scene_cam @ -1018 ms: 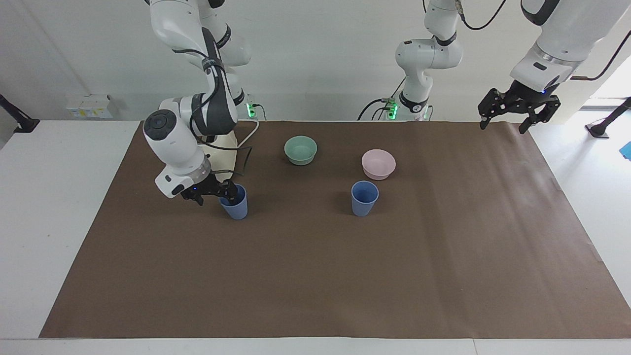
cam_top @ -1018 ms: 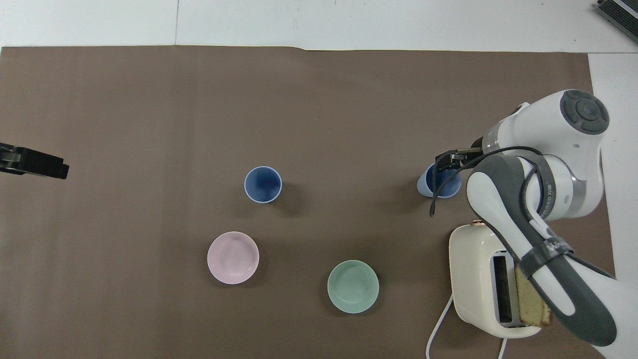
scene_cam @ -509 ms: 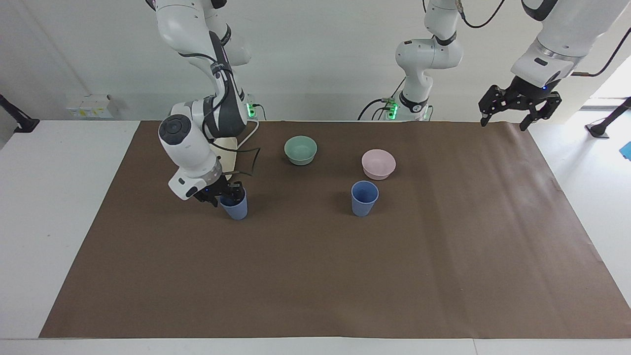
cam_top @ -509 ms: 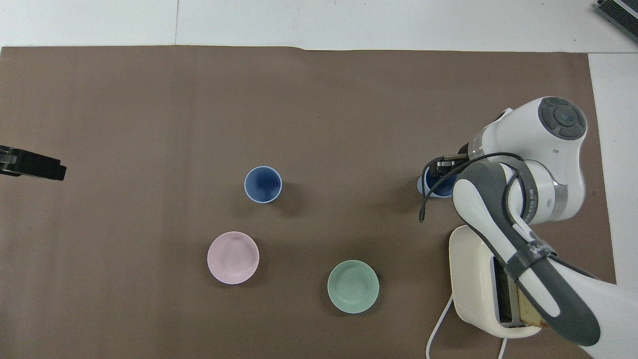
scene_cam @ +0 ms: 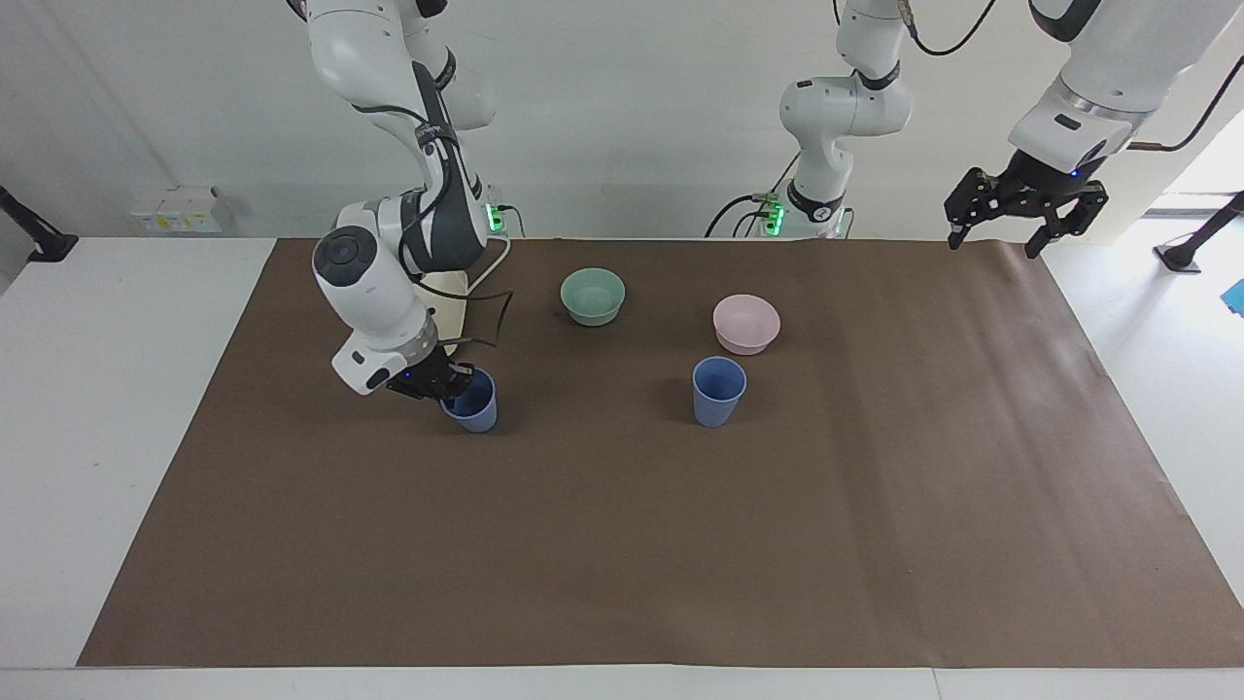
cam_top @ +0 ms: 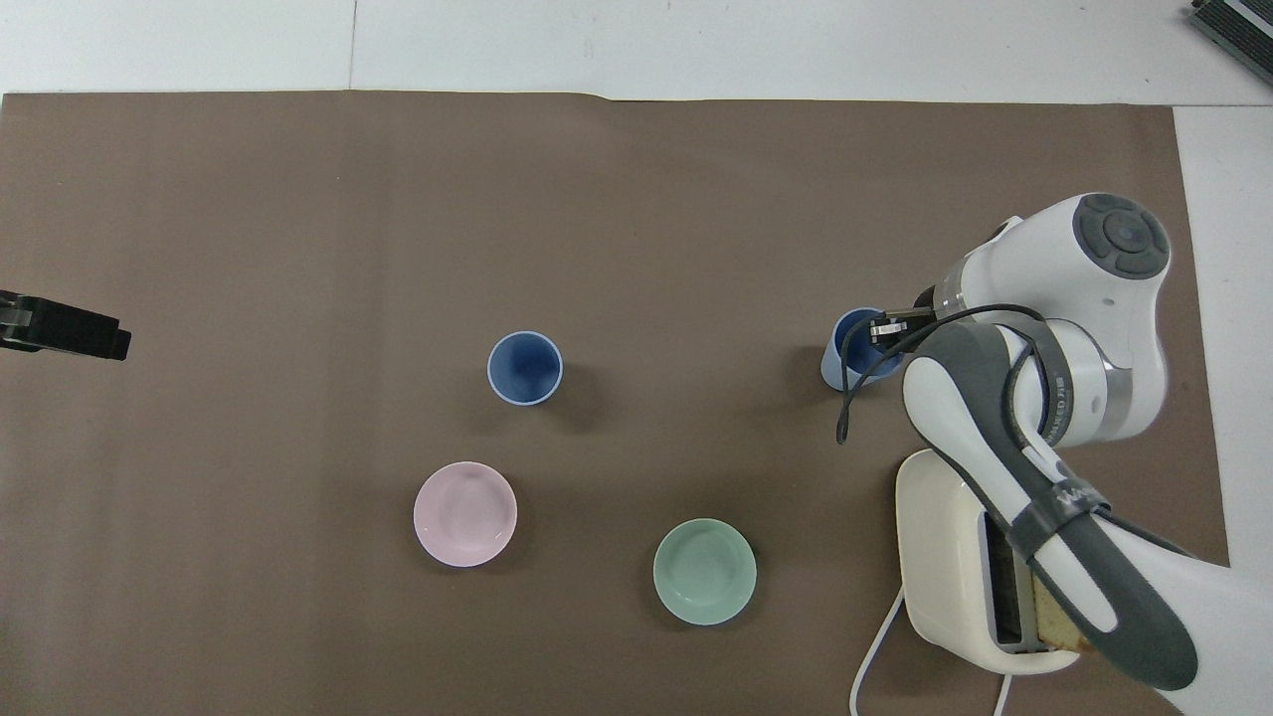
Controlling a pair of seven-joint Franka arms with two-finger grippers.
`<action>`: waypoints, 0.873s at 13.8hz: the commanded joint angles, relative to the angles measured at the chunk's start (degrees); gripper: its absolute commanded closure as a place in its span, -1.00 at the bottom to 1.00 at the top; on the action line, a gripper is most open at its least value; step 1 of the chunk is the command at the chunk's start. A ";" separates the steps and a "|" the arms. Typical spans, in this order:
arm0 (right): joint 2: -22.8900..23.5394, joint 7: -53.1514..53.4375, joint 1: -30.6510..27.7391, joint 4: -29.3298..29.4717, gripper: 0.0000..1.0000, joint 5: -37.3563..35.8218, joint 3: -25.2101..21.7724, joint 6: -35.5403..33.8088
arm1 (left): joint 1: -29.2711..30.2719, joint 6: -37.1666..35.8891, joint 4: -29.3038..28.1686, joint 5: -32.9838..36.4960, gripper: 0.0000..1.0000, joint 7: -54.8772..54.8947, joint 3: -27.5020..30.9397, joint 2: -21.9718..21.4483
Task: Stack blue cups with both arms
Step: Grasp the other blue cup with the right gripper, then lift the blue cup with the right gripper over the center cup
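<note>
One blue cup [scene_cam: 475,406] [cam_top: 845,350] stands slightly tilted on the brown mat, beside the toaster at the right arm's end. My right gripper [scene_cam: 449,382] [cam_top: 888,329] is shut on its rim, one finger inside the cup and one outside. The other blue cup [scene_cam: 718,391] [cam_top: 524,367] stands upright near the middle of the mat, untouched. My left gripper [scene_cam: 1020,216] [cam_top: 65,329] hangs open and empty high over the mat's edge at the left arm's end.
A green bowl [scene_cam: 593,296] [cam_top: 704,571] and a pink bowl [scene_cam: 745,323] [cam_top: 464,513] sit nearer to the robots than the middle cup. A cream toaster [cam_top: 945,557] holding a slice of toast stands under the right arm, its cord trailing.
My right gripper has shut on the cup's rim, and the cup has tipped and shifted a little toward the middle of the table. The left gripper has risen slightly.
</note>
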 commanded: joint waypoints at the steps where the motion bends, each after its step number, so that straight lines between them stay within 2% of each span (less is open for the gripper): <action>1: -0.83 0.92 0.31 6.17 1.00 0.08 0.38 -7.67 | 0.80 -0.72 -0.30 0.72 -1.00 0.91 -0.44 -0.63; 3: -1.36 2.49 1.10 10.32 1.00 0.69 0.38 -12.35 | 0.80 -0.72 -0.30 0.72 -1.00 0.91 -0.44 -0.63; 6: -2.24 6.53 3.91 15.94 1.00 0.08 1.17 -15.52 | 0.80 -0.90 -0.30 0.72 -1.00 0.91 -0.44 -0.63; 8: -2.15 10.74 6.20 19.20 1.00 -0.10 1.25 -16.15 | 0.80 -0.90 -0.30 0.72 -1.00 0.91 -0.44 -0.63; 12: -2.06 14.89 12.78 21.14 1.00 -1.67 1.25 -14.40 | 0.89 -0.90 -0.30 0.72 -1.00 0.91 -0.44 -0.63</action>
